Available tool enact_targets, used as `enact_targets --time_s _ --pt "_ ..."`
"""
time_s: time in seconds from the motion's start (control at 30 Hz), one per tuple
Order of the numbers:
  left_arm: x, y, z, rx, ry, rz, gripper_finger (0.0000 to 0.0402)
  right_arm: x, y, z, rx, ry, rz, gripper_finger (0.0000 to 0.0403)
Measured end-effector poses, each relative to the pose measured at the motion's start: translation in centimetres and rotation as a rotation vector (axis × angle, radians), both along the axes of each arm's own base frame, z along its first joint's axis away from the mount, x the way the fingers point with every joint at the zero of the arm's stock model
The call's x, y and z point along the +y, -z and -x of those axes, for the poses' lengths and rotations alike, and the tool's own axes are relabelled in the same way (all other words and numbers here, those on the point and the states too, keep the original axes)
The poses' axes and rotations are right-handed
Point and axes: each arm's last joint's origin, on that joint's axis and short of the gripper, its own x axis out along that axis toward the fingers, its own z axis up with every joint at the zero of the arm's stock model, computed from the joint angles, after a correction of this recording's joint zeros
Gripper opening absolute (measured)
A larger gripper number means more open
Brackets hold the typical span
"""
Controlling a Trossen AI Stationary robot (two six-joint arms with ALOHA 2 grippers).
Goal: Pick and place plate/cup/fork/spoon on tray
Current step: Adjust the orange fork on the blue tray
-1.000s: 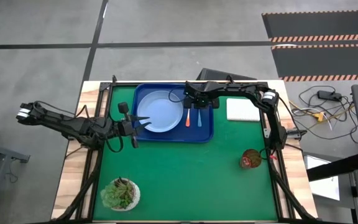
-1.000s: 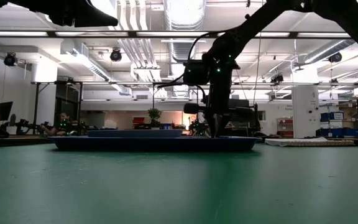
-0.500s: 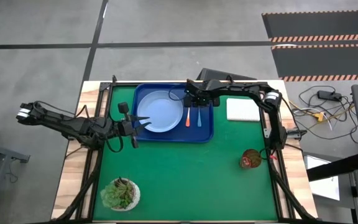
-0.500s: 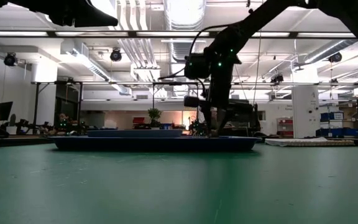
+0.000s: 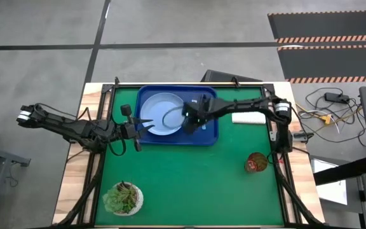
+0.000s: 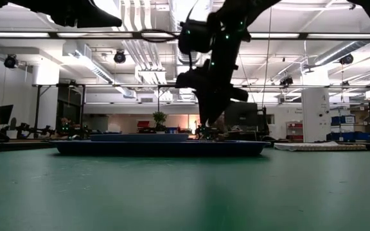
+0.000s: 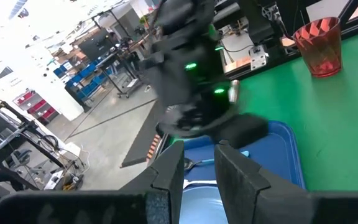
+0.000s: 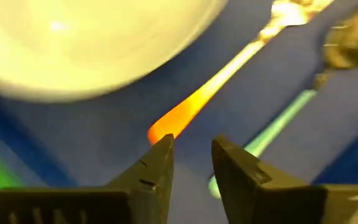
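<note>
The dark-blue tray [image 5: 210, 135] lies at the table's far middle. The pale-blue plate [image 5: 161, 113] rests flat in its left half. In the right wrist view, the orange-handled fork [image 8: 191, 109] and the blue-handled spoon [image 8: 278, 124] lie flat on the tray floor beside the plate [image 8: 92, 43]. My right gripper [image 5: 191, 122] hovers over the tray just right of the plate, open and empty, above the two handles [image 8: 191, 152]. The dark-red cup [image 5: 257, 162] stands upright on the mat at the right. My left gripper [image 5: 143, 125] waits at the tray's left edge, open and empty.
A potted green succulent [image 5: 122, 198] stands at the near left. A white square pad [image 5: 251, 117] lies right of the tray, partly under my right arm. Open green mat [image 5: 189, 184] lies between the tray and the near edge.
My right gripper has risen off the tray's right half and swung toward the table's near edge and a little left, turning as it went. The fork and spoon stay flat on the tray. My left arm has kept still.
</note>
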Motion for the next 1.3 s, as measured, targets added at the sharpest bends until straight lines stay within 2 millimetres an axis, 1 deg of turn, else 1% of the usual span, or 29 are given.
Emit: enact_targets --time_s 0.1,0.17,0.3,0.47,0.57,0.67,0.8,0.87,1.03,1.3 --pt "0.0 0.0 0.0 0.000 0.000 0.001 0.0070 2.3 0.1 -0.4 0.028 -0.140 0.057 0.0068" --pt "0.0 0.0 0.0 -0.005 0.000 0.002 0.0070 3.3 0.1 -0.6 0.038 -0.193 0.105 0.0050" --pt "0.0 -0.2 -0.1 -0.023 0.000 0.006 0.0070 4.4 1.0 -0.7 0.043 -0.236 0.193 0.0015" --pt "0.0 -0.2 -0.1 -0.027 0.000 0.007 0.0070 4.4 3.2 -0.8 -0.028 -0.355 0.240 0.0009" --pt "0.0 -0.2 -0.1 -0.027 0.000 0.007 0.0070 4.4 4.6 -0.6 -0.073 -0.452 0.299 0.0009" --pt "0.0 -0.2 -0.1 -0.025 0.000 0.007 0.0070 3.8 5.4 -0.2 -0.096 -0.489 0.329 0.0009" --pt "0.0 -0.2 -0.1 -0.025 0.000 0.007 0.0070 2.5 6.1 0.4 -0.118 -0.476 0.276 0.0009" --pt "0.0 -0.2 -0.1 -0.025 0.000 0.007 0.0070 2.2 6.2 0.6 -0.129 -0.469 0.254 0.0009" --pt "0.0 -0.2 -0.1 -0.025 0.000 0.007 0.0070 1.8 6.6 0.9 -0.123 -0.453 0.246 0.0009" --pt "0.0 -0.2 -0.1 -0.024 0.000 0.007 0.0070 1.9 7.0 1.2 -0.119 -0.440 0.232 0.0009"
